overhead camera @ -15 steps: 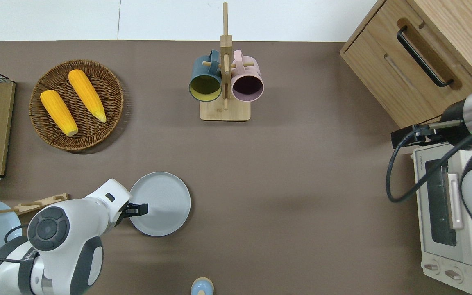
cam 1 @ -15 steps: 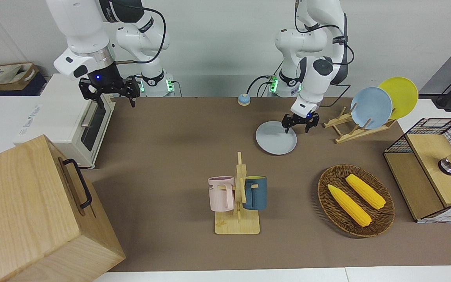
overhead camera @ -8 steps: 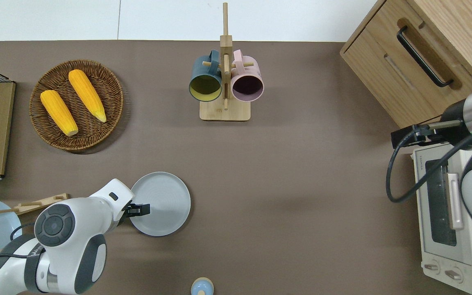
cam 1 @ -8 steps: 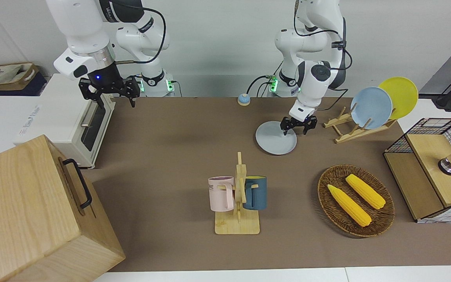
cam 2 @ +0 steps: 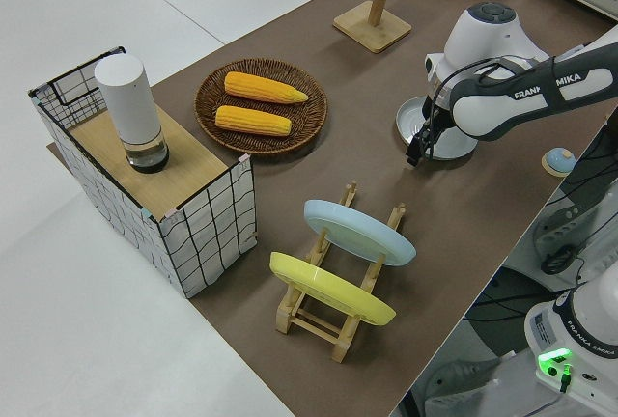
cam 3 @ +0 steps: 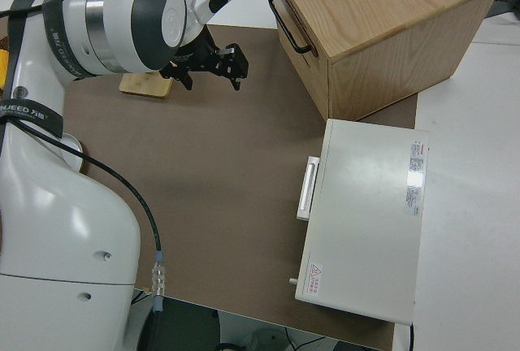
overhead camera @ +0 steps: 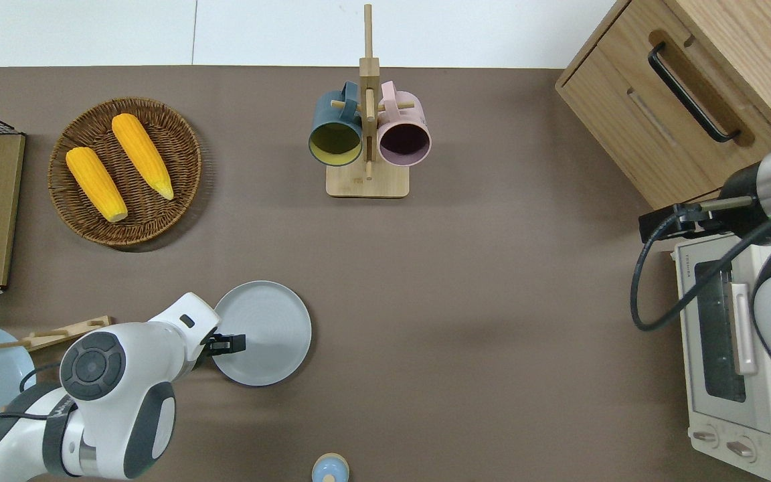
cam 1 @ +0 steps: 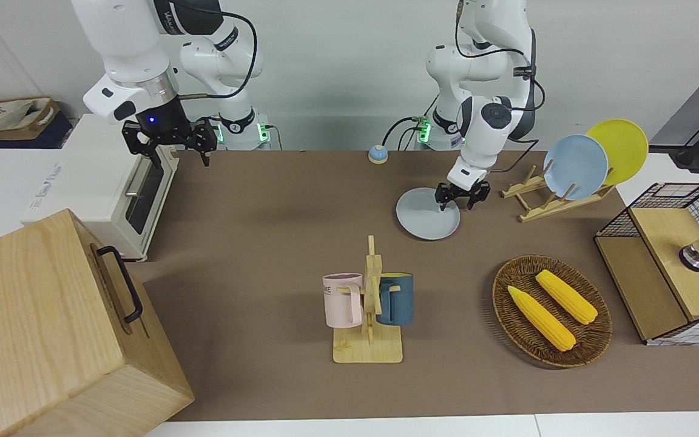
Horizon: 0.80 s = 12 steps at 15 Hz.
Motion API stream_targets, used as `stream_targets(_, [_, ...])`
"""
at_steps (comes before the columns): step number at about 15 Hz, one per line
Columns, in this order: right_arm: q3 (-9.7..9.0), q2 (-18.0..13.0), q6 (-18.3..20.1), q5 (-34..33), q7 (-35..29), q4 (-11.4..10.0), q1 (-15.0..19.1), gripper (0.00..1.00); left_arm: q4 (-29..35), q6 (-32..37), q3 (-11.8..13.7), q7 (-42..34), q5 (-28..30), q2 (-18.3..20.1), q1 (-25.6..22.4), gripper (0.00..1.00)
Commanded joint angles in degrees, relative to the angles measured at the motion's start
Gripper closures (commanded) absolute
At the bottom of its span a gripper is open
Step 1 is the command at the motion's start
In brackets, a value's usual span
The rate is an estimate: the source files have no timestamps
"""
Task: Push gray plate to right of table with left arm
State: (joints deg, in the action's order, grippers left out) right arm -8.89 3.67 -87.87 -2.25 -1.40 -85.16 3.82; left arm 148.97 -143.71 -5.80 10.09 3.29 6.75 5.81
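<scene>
The gray plate (cam 1: 427,215) lies flat on the brown table (cam 1: 264,200), near the robots and toward the left arm's end; it also shows in the overhead view (overhead camera: 268,328) and the left side view (cam 2: 462,144). My left gripper (cam 1: 460,199) is open and low at the plate's rim on the side toward the left arm's end, its tips just over the rim in the overhead view (overhead camera: 228,344). I cannot tell whether it touches the plate. It holds nothing. My right arm is parked, its gripper (cam 1: 170,145) open and empty.
A mug rack (cam 1: 369,303) with a pink and a blue mug stands farther out at mid-table. A wicker basket (cam 1: 553,309) holds two corn cobs. A plate rack (cam 1: 559,197) carries a sky-blue and a yellow plate. A toaster oven (cam 1: 113,182), wooden cabinet (cam 1: 52,328) and small bell (cam 1: 377,154) also stand here.
The left arm's elbow has swung a little and the gripper has edged in onto the plate's rim. The plate has hardly shifted. The right arm has not moved.
</scene>
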Motion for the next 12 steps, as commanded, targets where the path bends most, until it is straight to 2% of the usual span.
stream_targets(1, [0.01,-0.33,0.59,0.4,-0.27,0.08,0.04,0.017,1.15,-2.28,0.44,3.26,0.66,-0.16,0.87,0.63])
stream_targets(2, [0.01,-0.33,0.59,0.4,-0.18,0.08,0.04,0.017,1.15,-2.28,0.44,3.27,0.66,-0.16,0.78,0.85])
stream_targets(3, [0.01,-0.33,0.59,0.4,-0.18,0.08,0.04,0.017,1.15,-2.28,0.44,2.66,0.66,-0.16,0.78,1.0])
stream_targets(9, [0.01,-0.33,0.59,0.4,-0.27,0.08,0.04,0.017,1.06,-2.72,0.53,2.47,0.57,-0.86,0.87,1.0])
stream_targets(12, [0.01,-0.33,0.59,0.4,-0.18,0.08,0.04,0.017,0.89,-4.39,0.44,4.31,0.66,-2.52,3.15,1.0])
